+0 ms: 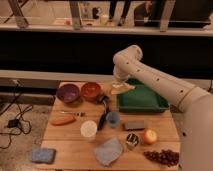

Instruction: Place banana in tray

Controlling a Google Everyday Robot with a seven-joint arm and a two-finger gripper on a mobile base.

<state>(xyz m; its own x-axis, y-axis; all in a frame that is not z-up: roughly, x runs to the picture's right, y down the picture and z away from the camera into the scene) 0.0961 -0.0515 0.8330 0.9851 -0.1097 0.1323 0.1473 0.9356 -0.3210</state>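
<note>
The pale yellow-tan banana (122, 89) hangs under my gripper (120, 85), above the left rim of the green tray (145, 101), which sits at the back right of the wooden table (70, 142). The gripper is shut on the banana and holds it off the table. My white arm (150, 75) reaches in from the right and hides part of the tray's far edge. The tray's inside looks bare.
A purple bowl (67, 93) and a red-brown bowl (91, 90) stand left of the tray. In front are an orange carrot-like piece (62, 120), a white cup (88, 129), a blue cup (113, 118), a dark tool (103, 111), a grey block (134, 125), an apple (149, 136), grapes (161, 156) and cloths (108, 151).
</note>
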